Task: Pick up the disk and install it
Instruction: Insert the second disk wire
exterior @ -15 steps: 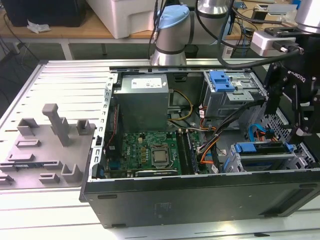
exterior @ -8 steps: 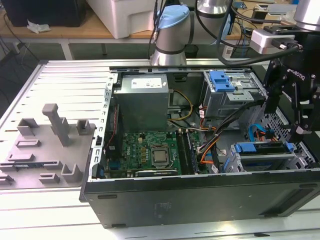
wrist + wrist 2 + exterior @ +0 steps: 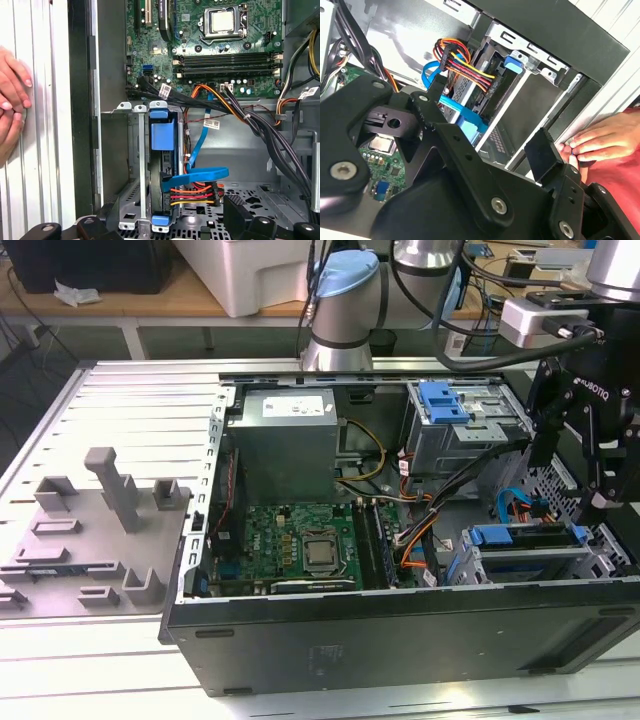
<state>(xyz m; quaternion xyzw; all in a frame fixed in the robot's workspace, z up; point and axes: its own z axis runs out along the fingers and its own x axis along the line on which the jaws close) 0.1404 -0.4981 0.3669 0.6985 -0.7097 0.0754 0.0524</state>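
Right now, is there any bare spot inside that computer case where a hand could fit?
Free: the bay slot beside the disk, and the case floor on its other side. Crowded: the cables between the motherboard and the disk.

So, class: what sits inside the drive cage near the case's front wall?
The disk in its blue carrier stands in the drive cage, cables plugged into it. Its label is hidden.
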